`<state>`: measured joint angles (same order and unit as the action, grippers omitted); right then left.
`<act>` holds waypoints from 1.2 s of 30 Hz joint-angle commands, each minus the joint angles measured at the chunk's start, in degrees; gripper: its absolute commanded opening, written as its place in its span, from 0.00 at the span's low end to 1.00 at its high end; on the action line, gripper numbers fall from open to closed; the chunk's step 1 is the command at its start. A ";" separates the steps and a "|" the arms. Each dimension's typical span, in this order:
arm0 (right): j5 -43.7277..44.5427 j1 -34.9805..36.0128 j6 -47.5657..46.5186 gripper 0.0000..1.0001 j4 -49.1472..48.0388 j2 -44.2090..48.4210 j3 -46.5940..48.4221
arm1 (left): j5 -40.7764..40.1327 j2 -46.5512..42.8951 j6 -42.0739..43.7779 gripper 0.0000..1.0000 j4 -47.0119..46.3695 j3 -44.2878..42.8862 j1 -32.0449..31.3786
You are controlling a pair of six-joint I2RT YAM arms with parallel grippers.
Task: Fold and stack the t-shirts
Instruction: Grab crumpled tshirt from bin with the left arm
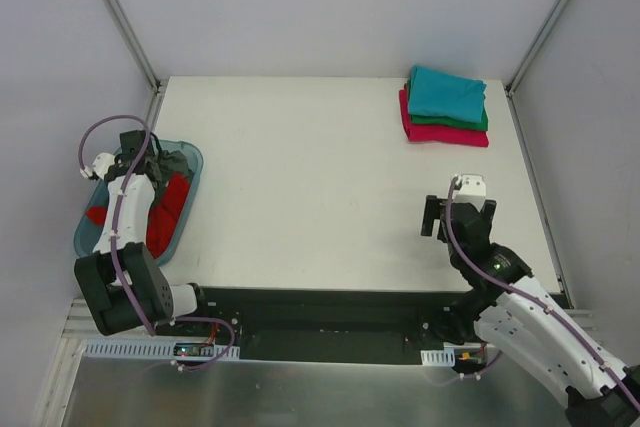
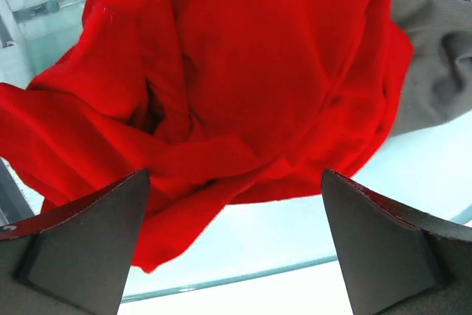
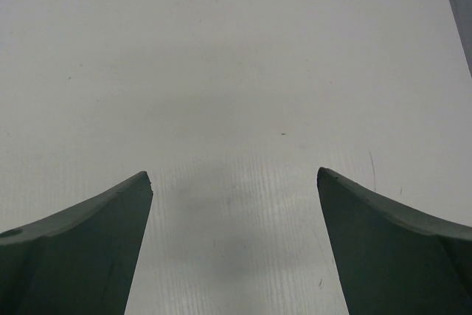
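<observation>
Jaws on your left gripper (image 2: 236,182) stand wide apart with nothing between them. The red t-shirt (image 2: 258,71) lies crumpled just ahead of its fingertips, inside the blue tub (image 1: 192,162), and the dark grey t-shirt (image 2: 435,57) is bunched against it on the right. Your right gripper (image 3: 234,178) is spread just as wide and holds nothing, pointing down at the table (image 1: 300,177). Well beyond it, by the far edge, the teal t-shirt (image 1: 445,92) sits folded on the green t-shirt (image 1: 470,124) and the magenta-pink t-shirt (image 1: 440,134).
</observation>
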<state>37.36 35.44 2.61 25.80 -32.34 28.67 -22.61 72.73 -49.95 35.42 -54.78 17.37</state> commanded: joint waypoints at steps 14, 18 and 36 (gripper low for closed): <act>0.78 -0.02 3.54 0.96 1.97 -3.26 1.57 | 0.02 5.41 2.32 0.01 -0.97 0.82 1.62; 2.01 -0.11 2.14 0.96 3.11 -1.16 4.11 | 3.88 -0.81 2.67 0.00 -1.23 1.34 1.62; 4.13 -0.11 6.35 0.96 -8.84 17.74 -10.73 | 22.98 -13.67 8.18 0.00 -3.68 -34.58 -11.97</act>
<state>40.32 35.44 6.11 21.32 -18.11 19.25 0.71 60.14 -47.03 35.99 -80.71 14.81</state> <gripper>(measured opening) 0.960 0.036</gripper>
